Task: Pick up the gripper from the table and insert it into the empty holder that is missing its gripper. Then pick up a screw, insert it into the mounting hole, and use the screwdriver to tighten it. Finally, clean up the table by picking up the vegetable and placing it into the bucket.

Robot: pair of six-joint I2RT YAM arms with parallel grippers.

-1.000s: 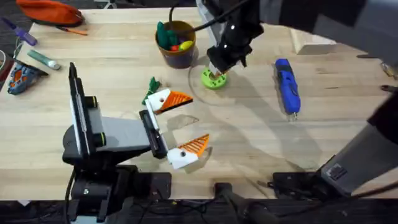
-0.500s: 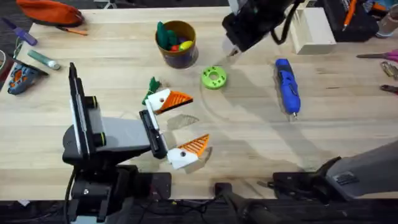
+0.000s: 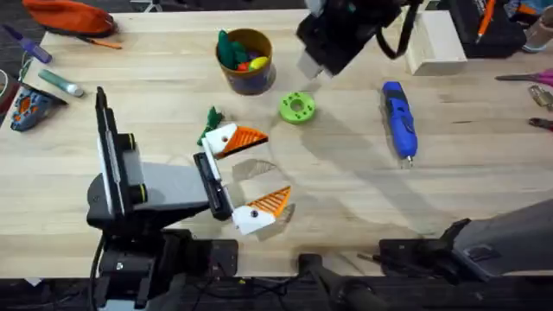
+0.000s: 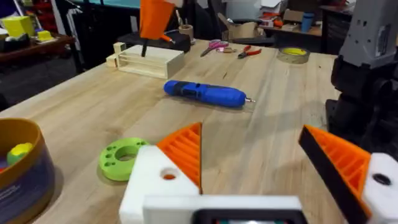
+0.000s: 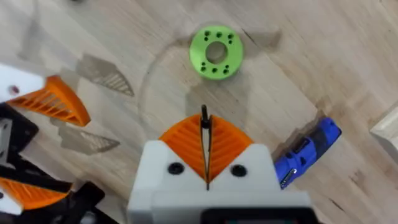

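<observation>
My right gripper [image 3: 311, 62] hangs high over the far middle of the table, beyond the lime-green ring [image 3: 296, 108]. In the right wrist view its orange pads [image 5: 186, 146] are pressed together on a thin dark screw [image 5: 204, 116] that sticks out of the tips. My left gripper [image 3: 244, 171] rests open near the table's middle, and both of its white mounts carry orange pads. The dark green vegetable [image 3: 212, 117] lies against its far finger. The bucket [image 3: 245, 60] stands behind it. The blue screwdriver [image 3: 399, 119] lies to the right. The once-loose gripper is already in its holder on my left gripper.
A pale wooden tray [image 3: 436, 39] sits at the back right. An orange pouch [image 3: 69, 15] and small tools [image 3: 30, 102] lie at the far left, with hand tools [image 3: 540, 91] at the right edge. Bare wood stretches between the ring and the screwdriver.
My right gripper has lifted off the lime-green ring and risen toward the table's far side. The left arm, vegetable and screwdriver have not moved.
</observation>
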